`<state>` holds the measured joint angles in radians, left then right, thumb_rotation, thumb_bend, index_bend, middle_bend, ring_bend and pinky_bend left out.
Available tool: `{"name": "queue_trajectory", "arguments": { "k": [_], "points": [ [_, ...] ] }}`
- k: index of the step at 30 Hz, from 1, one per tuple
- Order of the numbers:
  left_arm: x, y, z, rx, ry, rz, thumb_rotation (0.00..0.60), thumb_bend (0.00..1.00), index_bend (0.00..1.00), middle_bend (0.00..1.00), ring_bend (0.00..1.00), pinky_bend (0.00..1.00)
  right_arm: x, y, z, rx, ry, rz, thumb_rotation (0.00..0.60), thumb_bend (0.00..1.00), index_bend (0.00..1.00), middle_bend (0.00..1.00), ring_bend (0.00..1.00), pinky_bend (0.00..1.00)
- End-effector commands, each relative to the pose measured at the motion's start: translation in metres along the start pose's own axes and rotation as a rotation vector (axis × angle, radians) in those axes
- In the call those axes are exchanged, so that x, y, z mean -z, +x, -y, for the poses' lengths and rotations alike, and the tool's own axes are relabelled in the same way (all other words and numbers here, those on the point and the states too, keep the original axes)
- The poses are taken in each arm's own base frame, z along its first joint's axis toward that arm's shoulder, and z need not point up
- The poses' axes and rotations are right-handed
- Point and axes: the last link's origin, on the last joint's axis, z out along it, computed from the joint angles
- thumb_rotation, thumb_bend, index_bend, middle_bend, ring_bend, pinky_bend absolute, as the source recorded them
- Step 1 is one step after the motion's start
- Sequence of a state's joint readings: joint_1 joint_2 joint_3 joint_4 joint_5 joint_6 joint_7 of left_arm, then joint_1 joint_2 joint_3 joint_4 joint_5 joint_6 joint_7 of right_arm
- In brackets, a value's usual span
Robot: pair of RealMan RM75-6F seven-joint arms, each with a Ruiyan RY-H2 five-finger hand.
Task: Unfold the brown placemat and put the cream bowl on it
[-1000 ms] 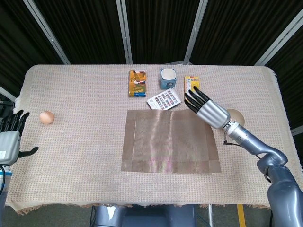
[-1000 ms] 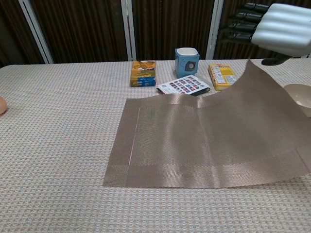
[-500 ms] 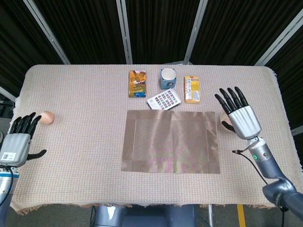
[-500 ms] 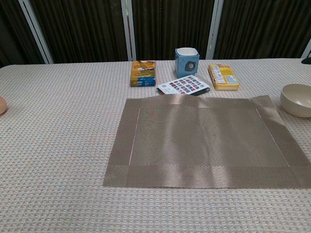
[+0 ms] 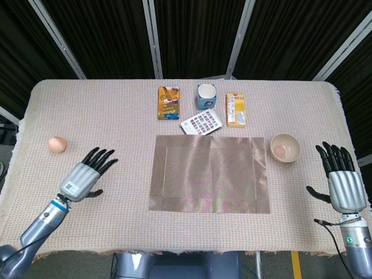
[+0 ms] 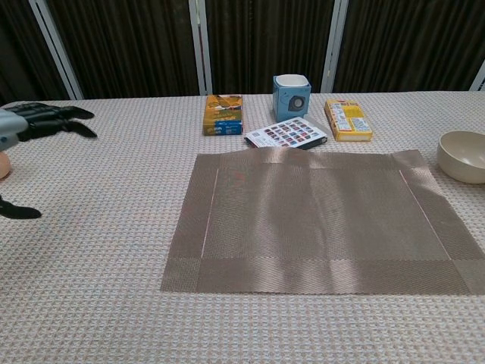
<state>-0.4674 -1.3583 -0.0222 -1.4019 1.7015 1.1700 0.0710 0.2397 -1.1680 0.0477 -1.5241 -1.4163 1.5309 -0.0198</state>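
Observation:
The brown placemat (image 5: 210,173) (image 6: 318,220) lies spread flat in the middle of the table. Just off its far right corner stands the cream bowl (image 5: 285,147) (image 6: 464,155), upright on the cloth. My right hand (image 5: 341,182) hovers at the table's right edge, fingers spread and holding nothing, a little right of and nearer than the bowl. Left of the mat, my left hand (image 5: 87,174) (image 6: 42,121) is also spread and holds nothing, over bare cloth.
An egg (image 5: 57,143) sits at the left. Along the back stand an orange box (image 5: 168,102), a blue-and-white cup (image 5: 206,96), a yellow box (image 5: 235,109) and a printed card (image 5: 201,122) touching the mat's far edge.
My right hand let the mat's right side fall flat and drew back to the right edge, uncovering the bowl. My left hand moved in from the left edge toward the mat.

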Motion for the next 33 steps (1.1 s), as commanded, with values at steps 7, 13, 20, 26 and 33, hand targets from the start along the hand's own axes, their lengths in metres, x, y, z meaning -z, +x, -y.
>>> {"name": "queue_trajectory", "arguments": {
  "k": [7, 13, 20, 26, 33],
  "points": [
    [-0.044, -0.040, -0.048, -0.009, -0.218, 0.041, 0.600, 0.24, 0.32, 0.00, 0.00, 0.00, 0.017, -0.005, 0.009, -0.014, -0.022, 0.024, 0.600, 0.00, 0.00, 0.00, 0.00, 0.00],
    [-0.056, -0.054, -0.066, -0.008, -0.265, 0.045, 0.600, 0.25, 0.32, 0.00, 0.00, 0.00, 0.018, -0.005, 0.009, -0.013, -0.019, 0.031, 0.600, 0.00, 0.00, 0.00, 0.00, 0.00],
    [-0.067, -0.070, -0.088, -0.006, -0.318, 0.059, 0.600, 0.26, 0.33, 0.00, 0.00, 0.00, 0.017, -0.003, 0.008, -0.025, -0.023, 0.024, 0.600, 0.00, 0.00, 0.00, 0.00, 0.00],
    [-0.072, -0.079, -0.096, -0.019, -0.340, 0.078, 0.600, 0.26, 0.33, 0.00, 0.00, 0.00, 0.017, -0.001, 0.007, -0.034, -0.026, 0.016, 0.600, 0.00, 0.00, 0.00, 0.00, 0.00],
    [-0.070, -0.081, -0.092, -0.020, -0.332, 0.076, 0.600, 0.26, 0.33, 0.00, 0.00, 0.00, 0.016, -0.001, 0.007, -0.040, -0.030, 0.019, 0.600, 0.00, 0.00, 0.00, 0.00, 0.00]
  ]
}}
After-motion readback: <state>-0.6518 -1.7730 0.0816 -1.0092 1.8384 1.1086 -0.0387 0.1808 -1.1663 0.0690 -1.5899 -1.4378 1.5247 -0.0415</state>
